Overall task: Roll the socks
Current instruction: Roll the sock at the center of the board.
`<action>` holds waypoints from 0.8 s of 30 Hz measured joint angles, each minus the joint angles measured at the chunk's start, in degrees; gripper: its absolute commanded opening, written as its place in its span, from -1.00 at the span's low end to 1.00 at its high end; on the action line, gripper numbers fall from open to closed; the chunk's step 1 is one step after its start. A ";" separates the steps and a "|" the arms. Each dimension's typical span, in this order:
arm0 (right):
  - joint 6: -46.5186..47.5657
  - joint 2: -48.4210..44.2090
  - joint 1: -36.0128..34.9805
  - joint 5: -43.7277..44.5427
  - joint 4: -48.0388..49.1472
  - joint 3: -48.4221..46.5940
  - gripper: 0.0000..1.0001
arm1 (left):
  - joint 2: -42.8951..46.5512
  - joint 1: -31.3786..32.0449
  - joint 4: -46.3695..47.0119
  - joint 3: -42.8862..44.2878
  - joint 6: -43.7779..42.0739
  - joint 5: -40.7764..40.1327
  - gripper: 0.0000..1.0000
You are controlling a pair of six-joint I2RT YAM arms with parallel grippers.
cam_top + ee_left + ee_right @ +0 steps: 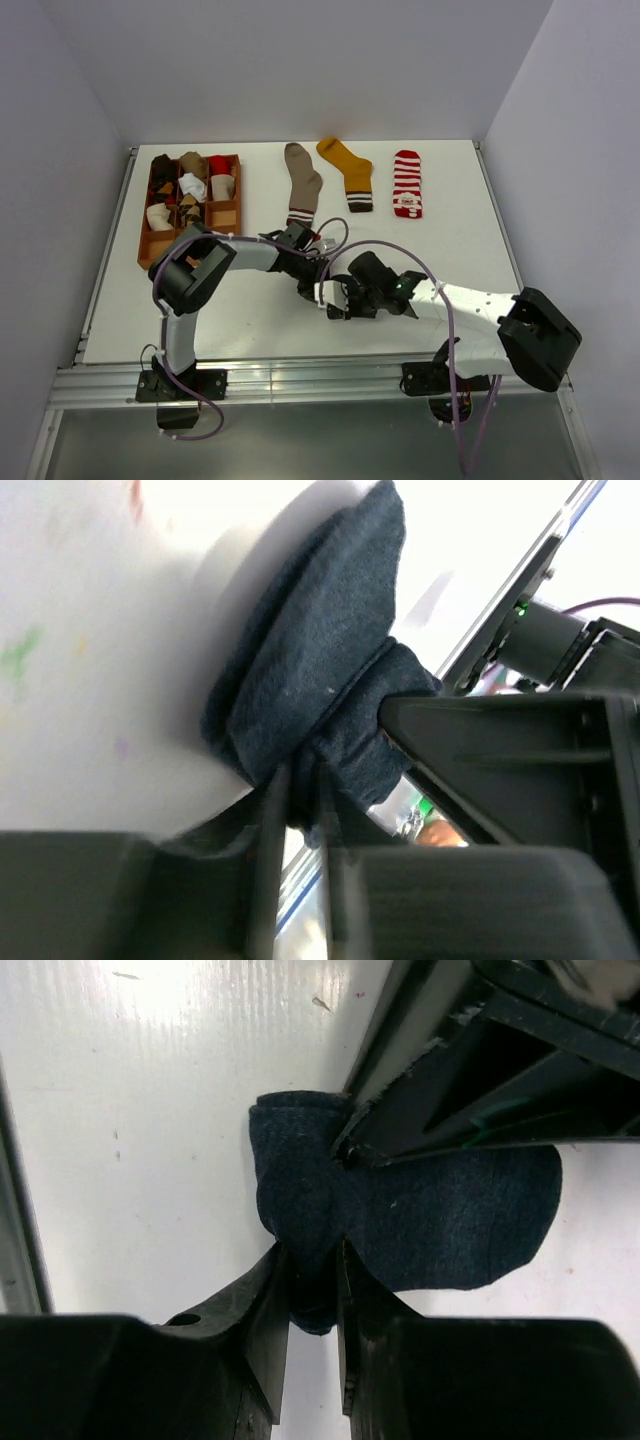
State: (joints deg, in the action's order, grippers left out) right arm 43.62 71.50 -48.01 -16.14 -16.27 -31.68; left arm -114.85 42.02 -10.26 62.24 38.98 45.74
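Mid-worktop (470, 250), the right gripper (315, 1260) pinched a fold of the bunched navy sock (440, 1220). The left gripper (300, 780), jaws narrow, nipped it too. Beyond them a taupe sock (300, 185), mustard sock (348, 170) and striped sock (406, 183) lay flat, with a wooden tray (224, 216) far left.

We find open counter (470, 240) to the right of the red-white striped sock (406, 183), and a bare patch at the near left in front of the wooden tray (190, 205). Across the far middle lie the taupe sock (300, 185), the mustard sock (347, 172) and the striped one, with narrow bare lanes between them. In the near middle the left arm (250, 255) and right arm (470, 305) converge; left jaws and right jaws both pinch the navy sock (420, 1215), blocking any way in. Walls close the left, right and far sides.
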 measured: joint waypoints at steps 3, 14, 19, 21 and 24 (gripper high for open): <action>0.42 2.86 3.23 -4.96 -2.95 -2.93 -0.57 | 4.11 -0.35 5.01 -5.25 1.84 -1.81 -0.32; 6.21 19.56 15.96 -21.51 -21.44 -18.95 -0.56 | 18.51 -0.70 14.60 -16.98 5.75 -13.11 -0.29; 9.01 30.25 19.76 -26.97 -32.22 -28.41 -0.56 | 28.87 -0.70 20.48 -25.29 7.26 -21.20 -0.28; 9.44 34.99 20.98 -28.72 -36.83 -32.59 -0.56 | 31.71 -0.59 22.45 -27.56 7.15 -24.06 -0.23; 10.08 43.08 22.38 -31.21 -45.05 -39.93 -0.56 | 34.34 1.46 23.39 -28.87 4.44 -30.95 -0.14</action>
State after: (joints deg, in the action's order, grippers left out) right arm 53.69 114.59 -25.63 -47.35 -61.32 -71.61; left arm -80.51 43.48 13.13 33.36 43.42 14.79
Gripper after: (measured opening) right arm 0.266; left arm 0.400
